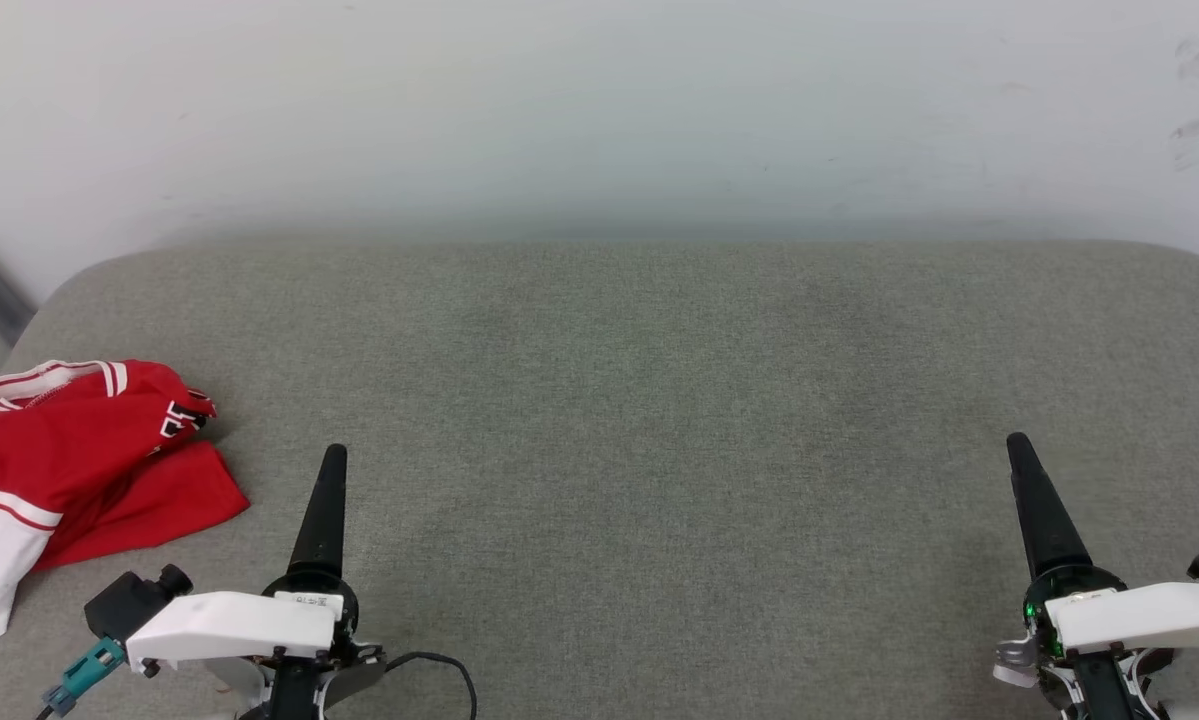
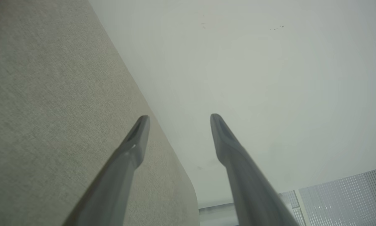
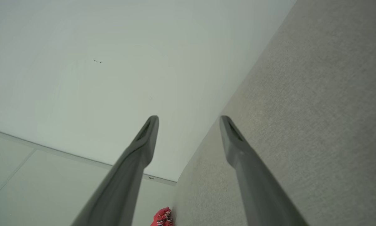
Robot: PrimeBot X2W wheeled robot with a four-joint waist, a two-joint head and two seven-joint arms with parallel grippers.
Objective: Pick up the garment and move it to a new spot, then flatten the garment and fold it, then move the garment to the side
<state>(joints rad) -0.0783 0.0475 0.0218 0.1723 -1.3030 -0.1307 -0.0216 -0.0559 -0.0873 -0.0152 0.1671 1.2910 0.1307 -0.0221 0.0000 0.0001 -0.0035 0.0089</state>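
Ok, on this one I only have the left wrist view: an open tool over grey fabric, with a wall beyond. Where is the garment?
Observer: In the head view the garment lies bunched up at the far left of the grey upholstered surface.
Operator: Is the left tool touching it?
Observer: No. The left tool sits to the garment's right, with bare fabric between them.
Operator: And the other arm, is it holding anything?
Observer: No. The right wrist view shows the right tool open with nothing between its jaws.
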